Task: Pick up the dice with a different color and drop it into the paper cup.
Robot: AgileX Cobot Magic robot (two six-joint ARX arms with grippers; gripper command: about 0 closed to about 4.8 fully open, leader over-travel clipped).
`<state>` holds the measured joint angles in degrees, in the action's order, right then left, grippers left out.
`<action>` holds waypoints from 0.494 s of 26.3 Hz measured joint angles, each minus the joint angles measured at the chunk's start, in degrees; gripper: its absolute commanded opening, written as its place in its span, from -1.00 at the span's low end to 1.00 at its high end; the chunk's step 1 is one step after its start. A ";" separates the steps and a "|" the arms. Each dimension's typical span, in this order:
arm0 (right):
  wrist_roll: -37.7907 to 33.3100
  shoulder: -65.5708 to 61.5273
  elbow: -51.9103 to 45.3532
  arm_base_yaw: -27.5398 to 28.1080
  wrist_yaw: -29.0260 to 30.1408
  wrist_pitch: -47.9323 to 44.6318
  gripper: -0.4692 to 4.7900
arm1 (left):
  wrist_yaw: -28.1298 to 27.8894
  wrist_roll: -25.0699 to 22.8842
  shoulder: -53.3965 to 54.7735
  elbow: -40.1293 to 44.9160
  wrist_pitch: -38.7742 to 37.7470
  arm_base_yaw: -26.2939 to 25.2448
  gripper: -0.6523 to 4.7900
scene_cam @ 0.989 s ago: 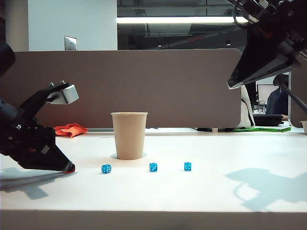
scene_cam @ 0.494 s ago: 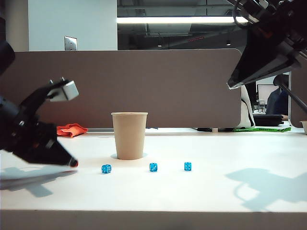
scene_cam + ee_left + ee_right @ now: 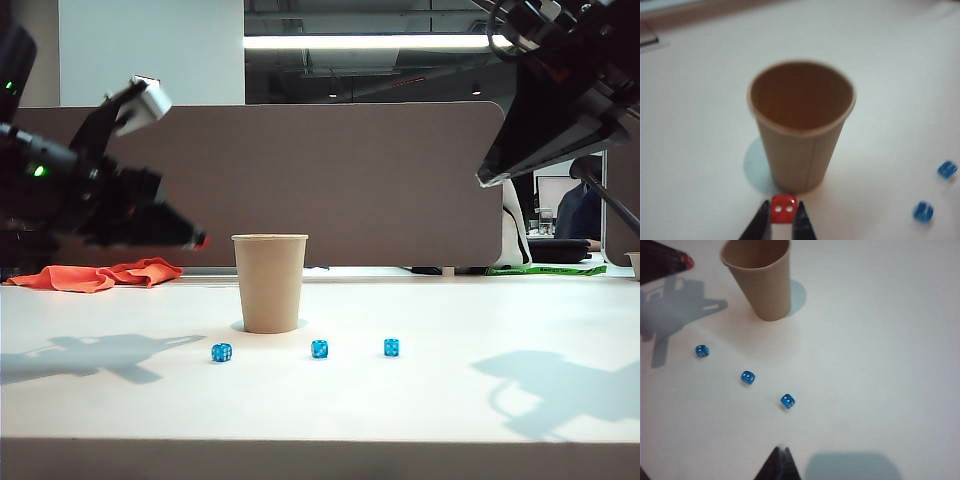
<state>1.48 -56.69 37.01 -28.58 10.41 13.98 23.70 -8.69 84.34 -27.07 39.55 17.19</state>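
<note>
Above the table (image 3: pixel 420 400), left of the cup (image 3: pixel 270 283) in the exterior view, the left gripper (image 3: pixel 197 240) hangs in the air at about rim height, its tips pointing toward the cup and a speck of red showing at them; the left wrist view shows its two dark fingers (image 3: pixel 761 224) clamped on the red die (image 3: pixel 784 208), white pips facing the camera, with the open mouth of the cup just beyond; the cup stands upright on the table, nothing visible inside it; three blue dice (image 3: pixel 319 348) lie in a loose row on the table in front of the cup, well apart from one another, one left of it, one just right of it, one further right; an orange cloth (image 3: pixel 95 275) lies at the far left edge of the table, behind the left arm; the right gripper (image 3: pixel 780 460) is held high at the upper right of the exterior view, well away from the cup and dice; its wrist view shows the dark tips drawn together over bare table, with nothing between them.
</note>
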 measured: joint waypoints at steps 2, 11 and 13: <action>0.02 0.00 0.00 0.00 -0.31 0.00 -0.82 | 0.35 0.48 0.00 -3.02 0.33 0.00 -0.78; 0.02 0.00 0.00 0.00 -0.31 -0.17 -0.82 | 0.72 0.59 2.86 -11.13 -0.11 0.00 -0.78; 0.02 0.00 0.00 0.00 -0.33 -0.46 -0.83 | 1.29 0.61 4.85 -13.16 -0.35 0.00 -0.78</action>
<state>1.50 -56.69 37.01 -28.58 10.09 13.52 24.99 -8.08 89.19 -40.23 39.20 17.19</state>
